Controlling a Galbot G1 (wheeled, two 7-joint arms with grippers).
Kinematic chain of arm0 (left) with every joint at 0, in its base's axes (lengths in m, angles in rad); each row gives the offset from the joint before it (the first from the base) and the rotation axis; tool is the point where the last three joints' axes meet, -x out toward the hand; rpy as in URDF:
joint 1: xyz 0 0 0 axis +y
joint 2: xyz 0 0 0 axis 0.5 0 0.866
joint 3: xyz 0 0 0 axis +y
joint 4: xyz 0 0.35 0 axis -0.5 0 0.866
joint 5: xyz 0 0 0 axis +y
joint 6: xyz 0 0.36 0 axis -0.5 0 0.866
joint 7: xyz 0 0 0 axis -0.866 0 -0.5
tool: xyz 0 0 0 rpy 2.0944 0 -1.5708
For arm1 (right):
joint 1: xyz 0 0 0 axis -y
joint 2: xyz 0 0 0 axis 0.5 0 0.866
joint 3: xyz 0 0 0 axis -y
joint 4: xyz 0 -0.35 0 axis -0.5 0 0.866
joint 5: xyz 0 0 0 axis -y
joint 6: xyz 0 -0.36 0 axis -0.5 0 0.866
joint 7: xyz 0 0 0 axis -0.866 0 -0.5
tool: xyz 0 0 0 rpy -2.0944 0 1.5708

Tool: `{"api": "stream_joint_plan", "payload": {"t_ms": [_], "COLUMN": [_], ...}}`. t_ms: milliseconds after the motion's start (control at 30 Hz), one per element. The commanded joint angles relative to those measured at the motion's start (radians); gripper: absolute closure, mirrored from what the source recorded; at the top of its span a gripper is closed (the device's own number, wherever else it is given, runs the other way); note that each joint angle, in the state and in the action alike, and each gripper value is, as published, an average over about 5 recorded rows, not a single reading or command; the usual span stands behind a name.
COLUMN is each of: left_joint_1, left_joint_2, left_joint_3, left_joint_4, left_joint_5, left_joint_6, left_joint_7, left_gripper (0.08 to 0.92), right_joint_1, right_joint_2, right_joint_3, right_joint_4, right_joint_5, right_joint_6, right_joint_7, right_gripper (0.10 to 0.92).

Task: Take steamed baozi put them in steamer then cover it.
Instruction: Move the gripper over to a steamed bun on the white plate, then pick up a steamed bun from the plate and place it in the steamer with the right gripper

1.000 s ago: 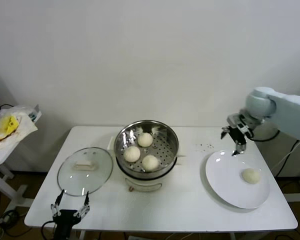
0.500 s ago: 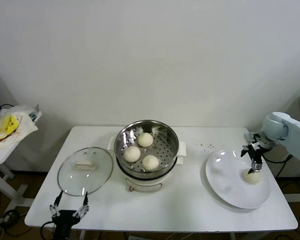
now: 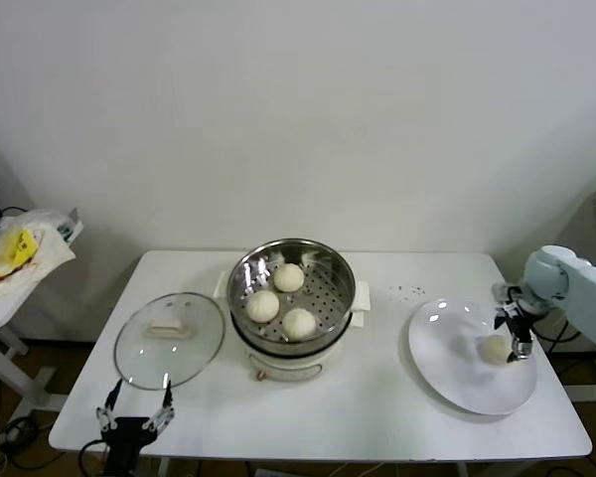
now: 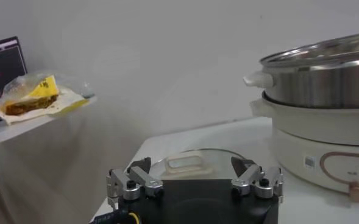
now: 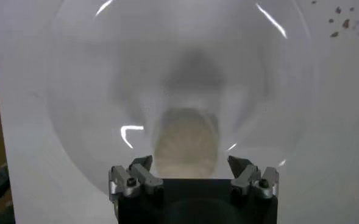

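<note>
Down at the near left corner of the table (image 3: 377, 417) the left gripper (image 3: 136, 415) waits with its fingers spread wide, holding nothing. Just beyond its fingertips lies the glass lid (image 3: 169, 339), flat on the table, and further to its right stands the steamer (image 3: 291, 289), the steel basket sitting in its cream pot base. Three steamed baozi (image 3: 298, 322) rest on the perforated bottom, clustered together. Far off on the right, the right gripper (image 3: 518, 334) is lowered over the white plate (image 3: 457, 368), its fingers spread with the last bun (image 3: 494, 348) sitting between them on the plate; whether the tips touch the dough I cannot tell. Beyond that gripper, towards the steamer, a few dark crumbs (image 3: 409, 291) dot the table
</note>
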Motion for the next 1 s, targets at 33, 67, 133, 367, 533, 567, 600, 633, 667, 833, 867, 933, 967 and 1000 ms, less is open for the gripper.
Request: {"api": "stream_joint_plan", "payload": {"t_ms": [33, 67, 133, 367, 533, 567, 600, 633, 667, 833, 867, 933, 967, 1000], "left_joint_1": [-0.002, -0.002, -0.002, -0.001, 0.001, 0.002, 0.003, 0.004, 0.005, 0.006, 0.006, 0.005, 0.006, 0.007], "left_joint_2": [-0.002, -0.002, -0.002, -0.002, -0.002, -0.002, -0.003, -0.003, -0.004, -0.004, -0.005, -0.007, -0.008, -0.011], "left_joint_3": [0.0, 0.0, -0.001, -0.003, -0.003, -0.003, -0.002, -0.002, -0.002, 0.002, 0.004, 0.008, 0.009, 0.012], "left_joint_4": [0.003, 0.003, 0.004, 0.004, 0.003, 0.002, 0.002, 0.001, 0.001, 0.002, 0.003, 0.003, 0.002, 0.001], "left_joint_5": [0.002, 0.003, 0.003, 0.004, 0.005, 0.005, 0.006, 0.006, 0.006, 0.006, 0.006, 0.006, 0.006, 0.006], "left_joint_6": [0.003, 0.003, 0.003, 0.003, 0.001, 0.001, 0.0, -0.001, -0.001, -0.005, -0.006, -0.009, -0.01, -0.011], "left_joint_7": [-0.006, -0.006, -0.006, -0.006, -0.006, -0.006, -0.006, -0.006, -0.005, -0.004, -0.003, -0.001, 0.0, 0.001], "left_gripper": [0.177, 0.177, 0.177, 0.177, 0.177, 0.177, 0.177, 0.177, 0.177, 0.177, 0.177, 0.177, 0.177, 0.177], "right_joint_1": [-0.061, -0.062, -0.063, -0.065, -0.062, -0.057, -0.052, -0.044, -0.034, 0.119, 0.174, 0.28, 0.338, 0.397], "right_joint_2": [0.027, 0.03, 0.034, 0.039, 0.039, 0.037, 0.035, 0.032, 0.029, 0.02, 0.024, 0.039, 0.051, 0.067], "right_joint_3": [0.058, 0.058, 0.058, 0.058, 0.065, 0.063, 0.059, 0.055, 0.048, -0.061, -0.102, -0.184, -0.233, -0.282], "right_joint_4": [-0.054, -0.055, -0.058, -0.06, -0.054, -0.051, -0.048, -0.044, -0.039, -0.002, 0.005, 0.017, 0.023, 0.028], "right_joint_5": [-0.055, -0.058, -0.064, -0.072, -0.061, -0.056, -0.051, -0.045, -0.036, 0.102, 0.147, 0.228, 0.273, 0.317], "right_joint_6": [0.006, 0.007, 0.008, 0.013, 0.012, 0.011, 0.011, 0.01, 0.008, -0.029, -0.04, -0.062, -0.074, -0.084], "right_joint_7": [0.003, 0.002, 0.0, -0.003, -0.002, -0.002, -0.002, -0.002, -0.002, 0.003, 0.005, 0.008, 0.009, 0.011], "right_gripper": [0.203, 0.203, 0.203, 0.258, 0.332, 0.34, 0.345, 0.352, 0.356, 0.367, 0.369, 0.371, 0.371, 0.372]}}
